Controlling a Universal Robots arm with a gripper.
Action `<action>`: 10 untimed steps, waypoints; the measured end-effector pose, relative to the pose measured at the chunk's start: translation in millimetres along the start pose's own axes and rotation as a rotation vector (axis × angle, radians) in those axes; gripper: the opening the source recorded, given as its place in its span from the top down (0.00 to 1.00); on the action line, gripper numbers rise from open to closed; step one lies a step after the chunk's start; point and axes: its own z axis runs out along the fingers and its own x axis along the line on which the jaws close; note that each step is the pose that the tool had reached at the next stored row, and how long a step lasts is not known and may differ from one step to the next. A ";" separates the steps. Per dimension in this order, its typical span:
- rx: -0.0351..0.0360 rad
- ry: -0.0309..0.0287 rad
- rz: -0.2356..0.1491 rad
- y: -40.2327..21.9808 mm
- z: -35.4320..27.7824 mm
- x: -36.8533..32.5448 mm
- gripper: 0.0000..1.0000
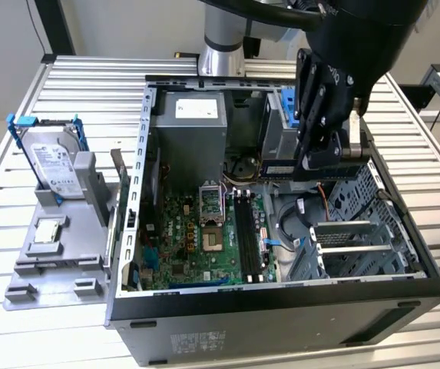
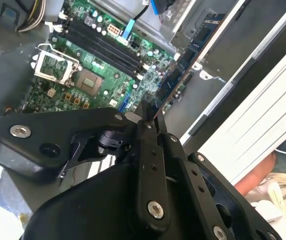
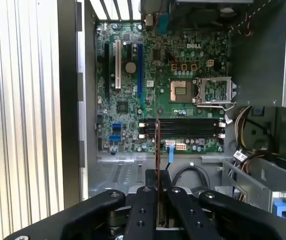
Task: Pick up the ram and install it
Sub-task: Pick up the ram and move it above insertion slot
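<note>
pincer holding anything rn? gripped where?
Yes. The pincer is shut on the ram, clamping its flat faces near the middle. The rest of the blue stick juts out free above the open case.

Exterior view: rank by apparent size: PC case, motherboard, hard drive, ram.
1. PC case
2. motherboard, partly hidden by the case wall
3. hard drive
4. ram; one end is hidden and it sits higher than the rest, so its place against the hard drive is tentative.
</note>
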 end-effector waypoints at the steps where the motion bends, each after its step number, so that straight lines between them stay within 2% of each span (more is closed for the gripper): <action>1: 0.0000 0.0002 0.000 -3.2 -0.1 -0.1 1.00; 5: 0.0000 0.0000 0.000 -12.4 -0.1 -0.3 1.00; 10: 0.0000 0.0001 0.000 -13.7 -0.1 -0.3 1.00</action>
